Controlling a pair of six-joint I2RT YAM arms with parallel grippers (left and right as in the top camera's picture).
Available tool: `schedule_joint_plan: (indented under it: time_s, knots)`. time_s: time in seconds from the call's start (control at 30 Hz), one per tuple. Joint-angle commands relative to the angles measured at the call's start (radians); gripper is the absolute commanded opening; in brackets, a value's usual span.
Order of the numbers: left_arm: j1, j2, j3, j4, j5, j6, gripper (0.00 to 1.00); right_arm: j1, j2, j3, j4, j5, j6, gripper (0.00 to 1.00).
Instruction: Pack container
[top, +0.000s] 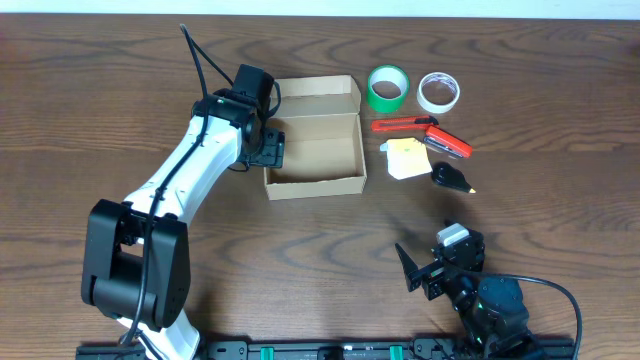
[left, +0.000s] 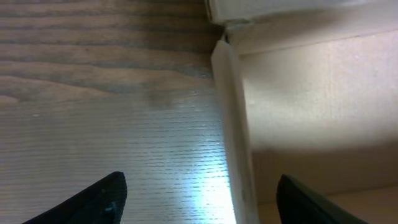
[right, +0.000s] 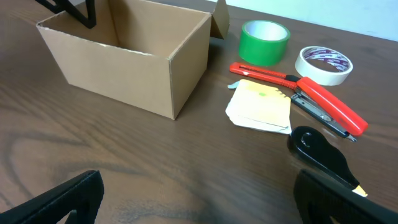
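Container (top: 315, 186), plain rectangular brown cardboard

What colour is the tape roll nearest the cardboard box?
The tape roll is green, clearest in the right wrist view.

The white left arm (top: 190, 165) has black joints, cable (top: 203, 62) and pincer (top: 273, 149); the right arm (top: 490, 305) is mostly black.

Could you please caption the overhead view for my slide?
Left claw astride a wall of the open box; green tape, white tape nearby.
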Motion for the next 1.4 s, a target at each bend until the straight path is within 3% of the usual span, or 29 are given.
schedule_joint_plan:
  time_s: [0.0, 0.23, 0.4, 0.63, 0.83, 1.13, 1.37]
  knots:
    - [0.006, 0.000, 0.001, -0.006, -0.029, 0.004, 0.74, 0.013, -0.006, -0.003, 0.001, 0.006, 0.014, 0.99]
    - [0.006, 0.000, 0.001, -0.028, -0.060, -0.027, 0.67, 0.013, -0.006, -0.003, 0.001, 0.006, 0.014, 0.99]
    - [0.006, 0.000, 0.001, -0.034, -0.048, -0.048, 0.33, 0.013, -0.006, -0.003, 0.001, 0.006, 0.014, 0.99]
    - [0.006, 0.000, 0.001, -0.036, -0.043, -0.072, 0.31, 0.013, -0.006, -0.003, 0.001, 0.006, 0.014, 0.99]
    - [0.006, 0.000, 0.001, -0.050, -0.043, -0.162, 0.08, 0.013, -0.006, -0.003, 0.001, 0.006, 0.014, 0.99]
    - [0.006, 0.000, 0.001, -0.048, -0.043, -0.221, 0.08, 0.013, -0.006, -0.003, 0.001, 0.006, 0.014, 0.99]
    - [0.006, 0.000, 0.001, -0.029, -0.045, -0.177, 0.08, 0.013, -0.006, -0.003, 0.001, 0.006, 0.014, 0.99]
